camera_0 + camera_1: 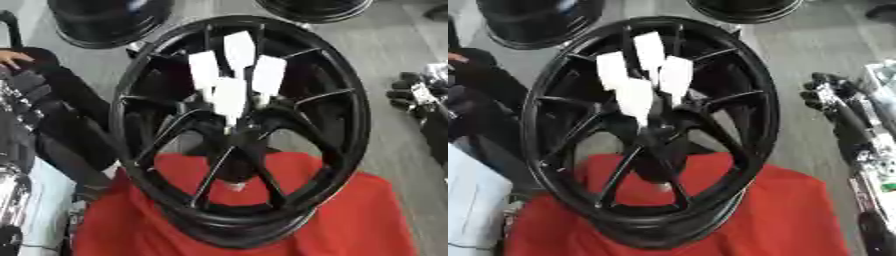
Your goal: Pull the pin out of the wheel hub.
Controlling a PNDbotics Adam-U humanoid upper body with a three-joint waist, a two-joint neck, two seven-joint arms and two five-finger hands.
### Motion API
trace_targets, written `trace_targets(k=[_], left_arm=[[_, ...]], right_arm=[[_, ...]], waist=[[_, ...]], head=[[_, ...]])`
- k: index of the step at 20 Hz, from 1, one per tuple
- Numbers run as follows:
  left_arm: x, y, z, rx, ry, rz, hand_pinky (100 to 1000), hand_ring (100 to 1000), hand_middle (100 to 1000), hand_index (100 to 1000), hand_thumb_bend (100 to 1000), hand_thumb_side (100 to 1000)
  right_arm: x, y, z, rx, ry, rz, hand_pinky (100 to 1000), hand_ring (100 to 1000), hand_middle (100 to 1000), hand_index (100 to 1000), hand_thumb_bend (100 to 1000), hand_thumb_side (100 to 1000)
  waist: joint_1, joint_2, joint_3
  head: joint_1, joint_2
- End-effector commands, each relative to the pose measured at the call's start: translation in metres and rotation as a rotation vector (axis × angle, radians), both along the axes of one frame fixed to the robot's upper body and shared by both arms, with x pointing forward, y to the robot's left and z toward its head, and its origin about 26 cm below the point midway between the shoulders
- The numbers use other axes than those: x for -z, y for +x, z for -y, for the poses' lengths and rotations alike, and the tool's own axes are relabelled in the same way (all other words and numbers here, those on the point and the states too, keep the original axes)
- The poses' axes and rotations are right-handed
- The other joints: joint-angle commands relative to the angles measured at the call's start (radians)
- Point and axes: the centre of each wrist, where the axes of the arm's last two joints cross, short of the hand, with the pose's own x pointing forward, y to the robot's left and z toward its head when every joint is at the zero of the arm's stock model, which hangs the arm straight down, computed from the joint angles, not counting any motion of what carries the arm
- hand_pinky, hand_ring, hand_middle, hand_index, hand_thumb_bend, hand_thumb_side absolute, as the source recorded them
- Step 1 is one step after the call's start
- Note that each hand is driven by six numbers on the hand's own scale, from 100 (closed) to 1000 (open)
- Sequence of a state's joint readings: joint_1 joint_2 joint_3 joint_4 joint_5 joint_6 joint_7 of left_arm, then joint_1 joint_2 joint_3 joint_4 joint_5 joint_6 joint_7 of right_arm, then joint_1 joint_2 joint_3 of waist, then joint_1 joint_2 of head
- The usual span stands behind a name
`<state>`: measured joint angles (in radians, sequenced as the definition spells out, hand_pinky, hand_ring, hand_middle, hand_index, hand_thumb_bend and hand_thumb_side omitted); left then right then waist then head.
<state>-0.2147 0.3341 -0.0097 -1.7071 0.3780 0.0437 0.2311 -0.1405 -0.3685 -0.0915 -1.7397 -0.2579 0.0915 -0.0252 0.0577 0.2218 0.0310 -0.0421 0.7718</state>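
A black spoked wheel hub (352, 107) lies tilted on a red cloth (359, 215). Several white flat-headed pins (230, 96) stick up out of its centre, close together. My right hand (826, 95) hangs at the right edge, apart from the rim, with relaxed fingers and nothing in it. My left hand (26, 87) shows as dark shapes at the left edge, away from the hub. Neither hand touches the pins.
Two more black wheels (105, 20) (315, 7) stand on the grey floor at the back. At the far left a person's bare hand (10, 57) and dark sleeve (74, 95) lie beside the hub. My silver left arm joint (10, 192) shows at the lower left.
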Motion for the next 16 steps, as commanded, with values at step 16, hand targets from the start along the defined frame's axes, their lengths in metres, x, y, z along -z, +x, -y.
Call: trace_targets(k=[16], left_arm=[[-0.025,0.003,-0.005,-0.026,0.032,0.091,732,817,751,801,149,847]], right_arm=[[-0.022,0.000,0.008,0.023,-0.043,0.074,819,730,661,764,136,513]], waist=[[0.006,0.013,-0.024]], head=[[-0.041,-0.002]])
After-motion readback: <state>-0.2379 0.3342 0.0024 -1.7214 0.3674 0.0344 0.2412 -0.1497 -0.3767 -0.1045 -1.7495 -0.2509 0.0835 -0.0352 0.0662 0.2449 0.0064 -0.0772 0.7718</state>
